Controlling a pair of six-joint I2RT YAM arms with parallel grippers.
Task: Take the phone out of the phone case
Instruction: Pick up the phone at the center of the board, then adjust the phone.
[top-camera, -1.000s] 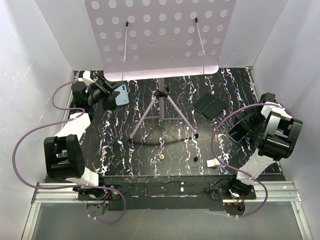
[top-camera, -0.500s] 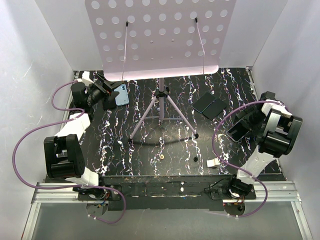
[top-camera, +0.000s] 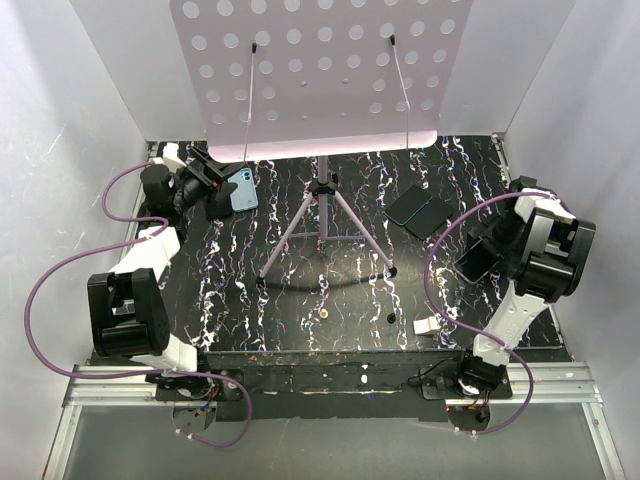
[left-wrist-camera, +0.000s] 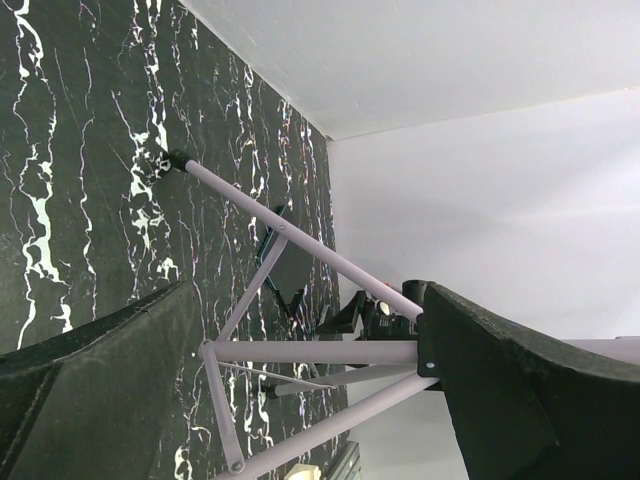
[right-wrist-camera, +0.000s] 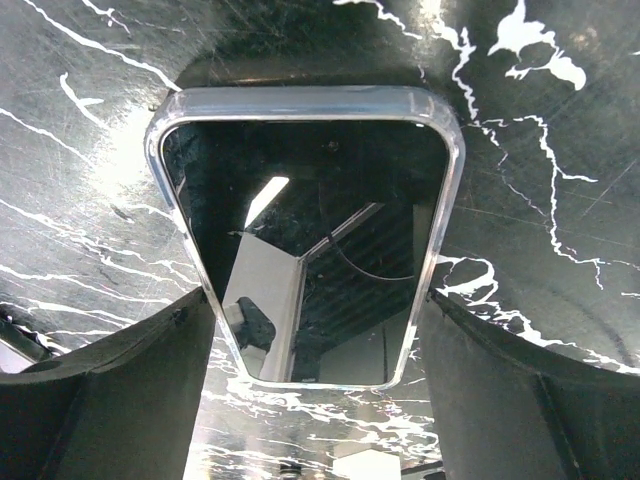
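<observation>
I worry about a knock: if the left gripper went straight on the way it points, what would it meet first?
Most likely the music stand's tripod legs: the left wrist view shows them straight ahead of the left gripper, though depth is unclear.

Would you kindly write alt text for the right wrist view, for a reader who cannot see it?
The phone, a black slab with a glossy screen and a silver rim, is held at its sides between the two dark fingers of the right gripper. Behind it is the black table, streaked with white marble veins.
</observation>
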